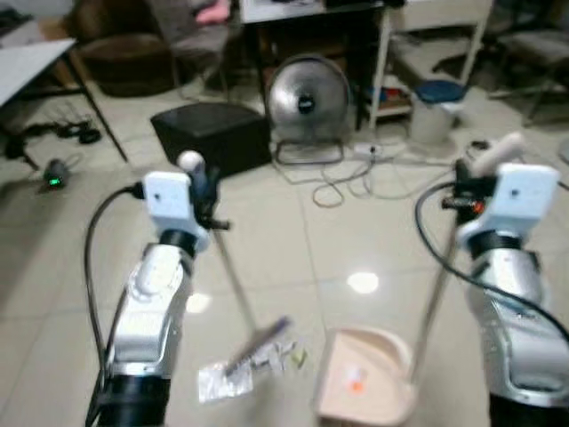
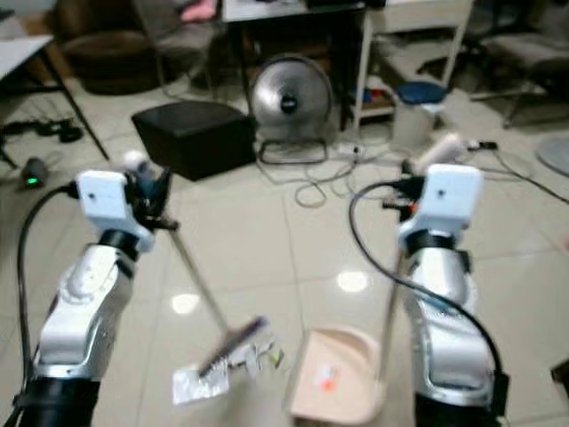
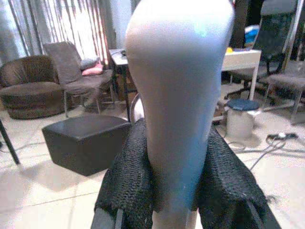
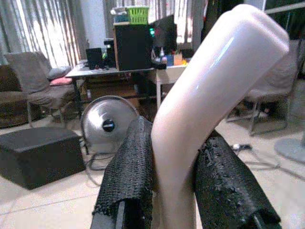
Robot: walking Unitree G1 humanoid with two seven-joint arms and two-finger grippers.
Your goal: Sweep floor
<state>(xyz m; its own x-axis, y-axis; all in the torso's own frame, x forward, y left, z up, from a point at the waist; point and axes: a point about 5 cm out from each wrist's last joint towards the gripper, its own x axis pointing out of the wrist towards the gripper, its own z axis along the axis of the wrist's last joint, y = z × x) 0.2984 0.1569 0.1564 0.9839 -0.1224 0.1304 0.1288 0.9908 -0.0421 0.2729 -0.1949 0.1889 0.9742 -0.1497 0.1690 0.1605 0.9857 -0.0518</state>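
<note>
Sweeping on pale glossy floor tiles (image 1: 267,240): left gripper (image 1: 203,191) clamps the slim grey broom (image 1: 233,276), right gripper (image 1: 467,189) clamps the beige long-handled dustpan (image 1: 364,378).

Broom head meets crumpled silvery wrappers (image 1: 224,378) at lower centre, just beside the dustpan. Upper centre stand a round metal floor fan (image 1: 308,100) and black box-shaped ottoman (image 1: 212,133); grey cables (image 1: 333,182) trail across the tiles.

I'm looking into a lived-in home room: tiled floor (image 1: 267,240), brown armchair (image 3: 28,90), black ottoman (image 1: 212,133), standing fan (image 1: 308,98), curtains (image 3: 62,21) and a cluttered desk (image 4: 109,71).
</note>
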